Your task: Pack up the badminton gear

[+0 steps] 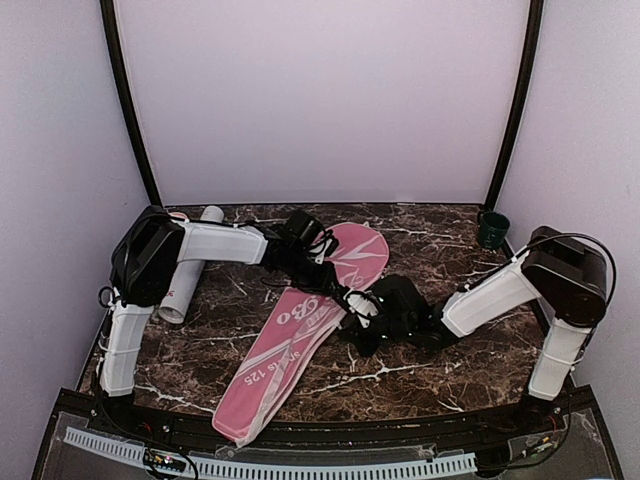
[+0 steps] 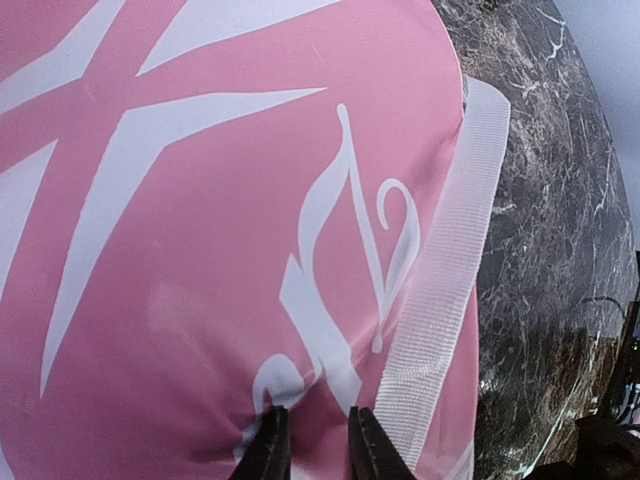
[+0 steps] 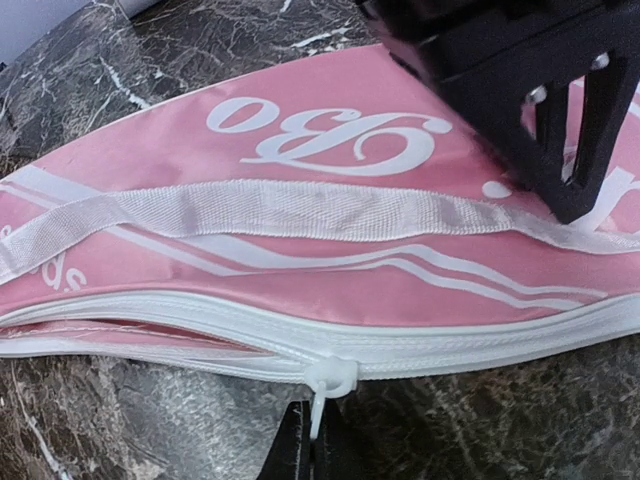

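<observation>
Pink bag (image 1: 290, 350) lies flat on counter (image 1: 420, 378); left pincer (image 2: 318, 450), narrowly parted, is over its cloth while right pincer (image 3: 310, 450), fully closed, grips the zip pull (image 3: 324, 392), which may slip free or jam if cloth bunches.

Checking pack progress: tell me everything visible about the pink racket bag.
The pink bag, glossy fabric with white lettering and a white webbing strap, lies flat and diagonal on the marble table, head end farthest. Its white zipper is partly open. The right gripper pinches the pull; the left gripper is on the head, grip unclear.
</observation>
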Controlling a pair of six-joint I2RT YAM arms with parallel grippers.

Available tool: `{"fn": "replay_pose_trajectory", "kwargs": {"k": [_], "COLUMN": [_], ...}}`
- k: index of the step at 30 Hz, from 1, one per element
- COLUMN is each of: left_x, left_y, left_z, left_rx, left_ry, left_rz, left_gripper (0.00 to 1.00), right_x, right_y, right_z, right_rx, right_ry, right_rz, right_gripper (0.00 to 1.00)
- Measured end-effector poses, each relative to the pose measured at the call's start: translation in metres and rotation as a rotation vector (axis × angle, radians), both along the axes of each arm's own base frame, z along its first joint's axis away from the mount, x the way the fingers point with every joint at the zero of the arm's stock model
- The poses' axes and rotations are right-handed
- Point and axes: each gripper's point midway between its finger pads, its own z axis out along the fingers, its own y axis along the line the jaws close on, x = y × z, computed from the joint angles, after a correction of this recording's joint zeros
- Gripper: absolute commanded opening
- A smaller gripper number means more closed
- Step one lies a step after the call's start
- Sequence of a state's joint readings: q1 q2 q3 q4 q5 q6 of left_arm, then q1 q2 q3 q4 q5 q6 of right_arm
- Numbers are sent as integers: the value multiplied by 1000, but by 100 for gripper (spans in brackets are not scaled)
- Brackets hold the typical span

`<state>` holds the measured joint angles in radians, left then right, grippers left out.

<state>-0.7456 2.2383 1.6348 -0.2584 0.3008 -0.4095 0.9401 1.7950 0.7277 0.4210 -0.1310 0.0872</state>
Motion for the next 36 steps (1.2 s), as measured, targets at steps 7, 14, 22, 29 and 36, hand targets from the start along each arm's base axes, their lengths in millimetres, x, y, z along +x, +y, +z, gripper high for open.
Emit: {"fn": "replay_pose_trajectory", "kwargs": {"k": [7, 14, 22, 29, 36], "left_x": [5, 18, 31, -3, -27], "left_y": [7, 42, 82, 45, 31], "left_z": [-2, 1, 24, 41, 36], "left_rx": [-2, -10, 17, -21, -23], "left_ry": [30, 35, -51, -76, -23], "left_rz": [48, 133, 192, 119, 151], "left_gripper": [18, 26, 43, 55, 56], "right_x": [-21, 9, 51, 42, 37], "right_y": [-1, -4, -14, -10, -7], "right_z": [-10, 4, 7, 1, 5], "right_rx": [6, 23, 17, 19, 26], "right_ry": [50, 29, 24, 54, 49], "right_rz": [-4, -60, -103, -65, -47], "right_gripper": [0, 0, 0, 0, 0]}}
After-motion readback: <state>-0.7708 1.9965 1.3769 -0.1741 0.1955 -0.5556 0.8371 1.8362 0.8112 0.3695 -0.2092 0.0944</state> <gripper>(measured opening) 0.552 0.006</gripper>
